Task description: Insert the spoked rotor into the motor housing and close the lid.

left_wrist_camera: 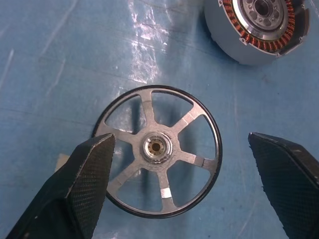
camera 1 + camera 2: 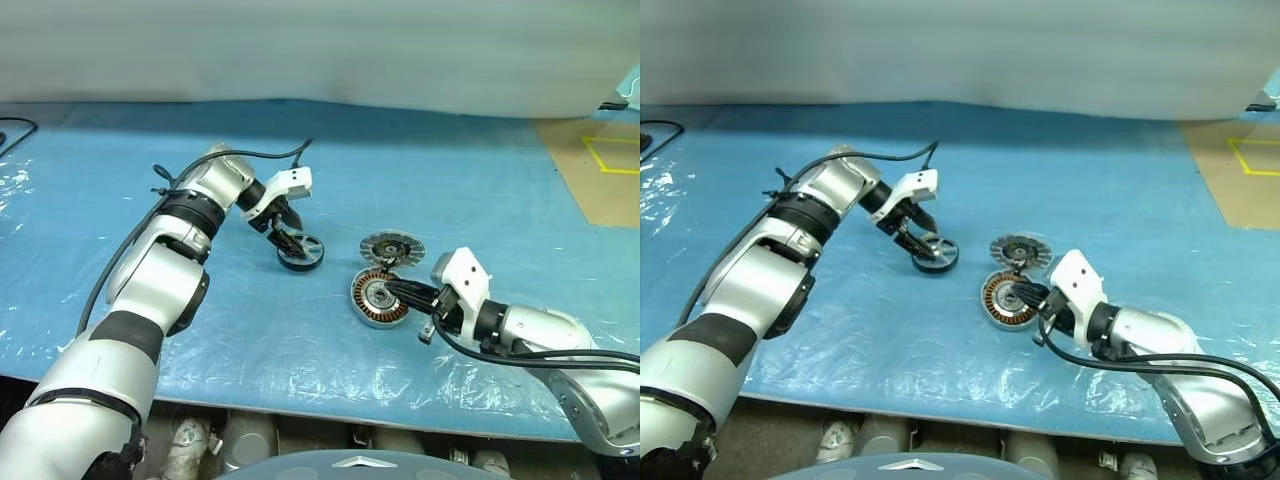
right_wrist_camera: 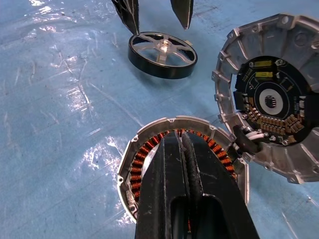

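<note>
Black fingers of the left gripper are spread wide around the wheel, ungrasped; the right gripper is clenched over the copper-wound disc.

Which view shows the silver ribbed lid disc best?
Right wrist view: the silver ribbed metal lid shows close, dark circuit centre facing the camera. Both eye views show it small, beyond the copper-wound motor housing.

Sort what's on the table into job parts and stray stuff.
For the job:
spoked rotor
motor housing
lid
left gripper, open
right gripper, shut

Just lying about:
blue plastic sheet
cardboard with yellow tape
</note>
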Robot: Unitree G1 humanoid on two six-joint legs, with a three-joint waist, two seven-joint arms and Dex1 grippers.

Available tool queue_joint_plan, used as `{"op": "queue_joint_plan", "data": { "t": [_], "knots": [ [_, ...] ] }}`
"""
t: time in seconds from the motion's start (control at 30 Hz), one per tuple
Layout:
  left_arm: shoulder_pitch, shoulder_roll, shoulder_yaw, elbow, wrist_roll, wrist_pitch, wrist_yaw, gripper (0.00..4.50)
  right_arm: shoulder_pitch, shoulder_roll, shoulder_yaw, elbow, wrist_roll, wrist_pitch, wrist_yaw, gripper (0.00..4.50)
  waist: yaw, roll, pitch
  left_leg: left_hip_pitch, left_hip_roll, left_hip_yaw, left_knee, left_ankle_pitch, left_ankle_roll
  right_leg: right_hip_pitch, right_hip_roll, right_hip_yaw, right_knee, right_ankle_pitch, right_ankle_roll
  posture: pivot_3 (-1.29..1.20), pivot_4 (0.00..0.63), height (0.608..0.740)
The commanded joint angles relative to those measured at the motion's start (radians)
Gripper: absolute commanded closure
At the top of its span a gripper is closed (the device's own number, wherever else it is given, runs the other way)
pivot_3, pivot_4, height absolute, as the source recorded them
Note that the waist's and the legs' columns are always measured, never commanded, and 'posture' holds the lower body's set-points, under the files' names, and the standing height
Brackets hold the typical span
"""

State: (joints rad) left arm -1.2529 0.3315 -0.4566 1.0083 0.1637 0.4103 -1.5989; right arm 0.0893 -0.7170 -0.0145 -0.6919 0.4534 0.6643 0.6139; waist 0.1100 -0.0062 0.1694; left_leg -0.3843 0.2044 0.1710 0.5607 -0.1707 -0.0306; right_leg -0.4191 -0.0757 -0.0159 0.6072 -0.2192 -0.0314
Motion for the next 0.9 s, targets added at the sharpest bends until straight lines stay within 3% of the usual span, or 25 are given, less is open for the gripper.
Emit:
{"op": "queue_joint_plan", "data": {
  "t": [0.03,0.3,0.77,0.9],
  "knots": [
    [-0.040,0.006,-0.045,-0.004,0.001,0.005,-0.016,0.00,0.012,0.011,0.017,-0.005,-0.030,-0.042,-0.003,4.45,0.000,0.000,0.000,0.000,0.000,0.000,0.000,0.000,0.000,0.000,0.000,0.000,0.000,0.000,0.000,0.00,0.150,0.740],
    [-0.043,-0.024,-0.029,0.057,0.054,-0.009,0.022,0.00,0.029,0.039,0.041,-0.018,-0.062,-0.050,-0.022,4.45,0.000,0.000,0.000,0.000,0.000,0.000,0.000,0.000,0.000,0.000,0.000,0.000,0.000,0.000,0.000,0.00,0.150,0.740],
    [-0.099,-0.025,0.006,0.142,0.001,0.004,-0.016,0.00,0.020,0.036,0.045,-0.062,-0.076,-0.003,-0.043,4.45,0.001,-0.002,0.001,0.000,0.000,-0.001,0.000,0.000,0.000,0.000,0.000,-0.001,0.000,0.000,0.000,0.00,0.150,0.740],
    [-0.085,-0.025,0.006,0.143,0.027,-0.030,-0.006,0.89,0.022,0.030,0.041,-0.065,-0.077,0.001,-0.040,4.50,0.003,-0.003,0.002,0.000,0.000,-0.001,0.000,0.000,0.000,0.000,0.000,-0.001,0.000,0.000,0.000,0.00,0.150,0.740]
  ]
}}
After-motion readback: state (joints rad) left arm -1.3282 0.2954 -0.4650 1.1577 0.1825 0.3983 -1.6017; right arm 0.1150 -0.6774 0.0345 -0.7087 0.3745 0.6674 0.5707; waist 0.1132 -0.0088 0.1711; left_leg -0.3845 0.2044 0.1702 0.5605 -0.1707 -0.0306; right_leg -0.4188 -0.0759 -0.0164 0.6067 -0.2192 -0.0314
